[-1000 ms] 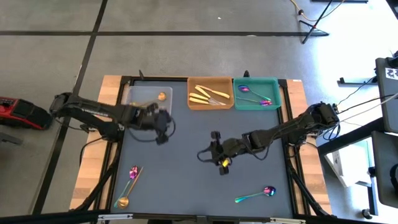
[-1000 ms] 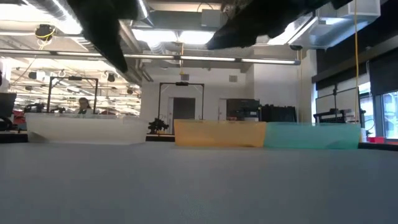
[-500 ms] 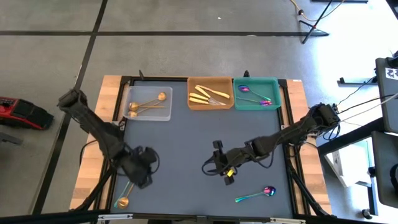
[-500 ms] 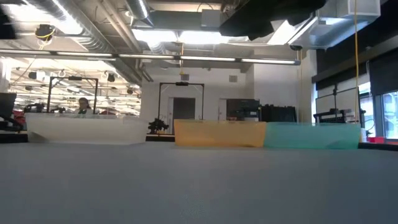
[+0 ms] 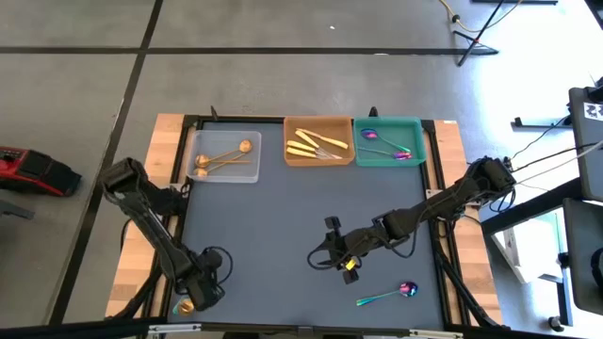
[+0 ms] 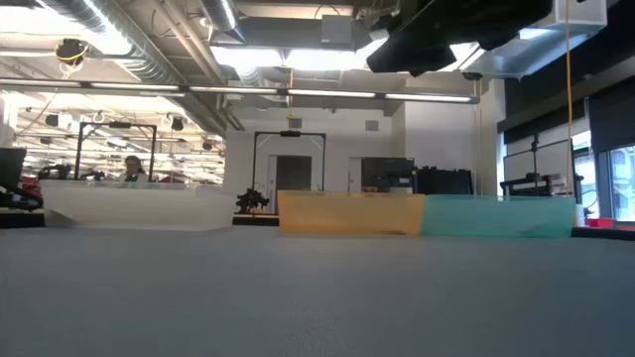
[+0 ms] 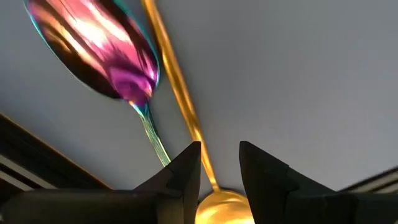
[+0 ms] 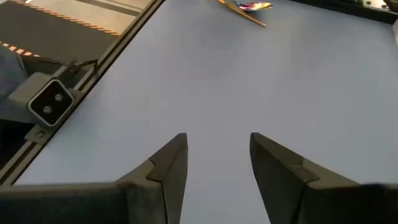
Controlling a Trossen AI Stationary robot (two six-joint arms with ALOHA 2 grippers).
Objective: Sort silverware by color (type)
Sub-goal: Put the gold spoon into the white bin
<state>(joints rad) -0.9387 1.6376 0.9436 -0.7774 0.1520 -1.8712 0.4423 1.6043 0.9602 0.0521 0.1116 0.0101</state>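
Observation:
Near the table's front left corner a copper-gold spoon lies beside an iridescent purple-teal spoon on the dark mat. My left gripper points down over them, open. Its fingers stand on either side of the gold handle, close to the bowl; I see no touch. My right gripper hovers open over bare mat at mid-table, with nothing between its fingers. Another iridescent spoon lies on the mat to its near right.
Three trays line the far edge. The clear one holds gold spoons, the orange one pale knives, and the teal one iridescent spoons. A black frame rail borders the mat. Bare mat lies between the arms.
My left gripper has swung from beside the clear tray toward the table's near edge and sunk, rolling its wrist, until it stands over the two spoons. My right gripper has drifted a little toward the near edge. No utensil has moved.

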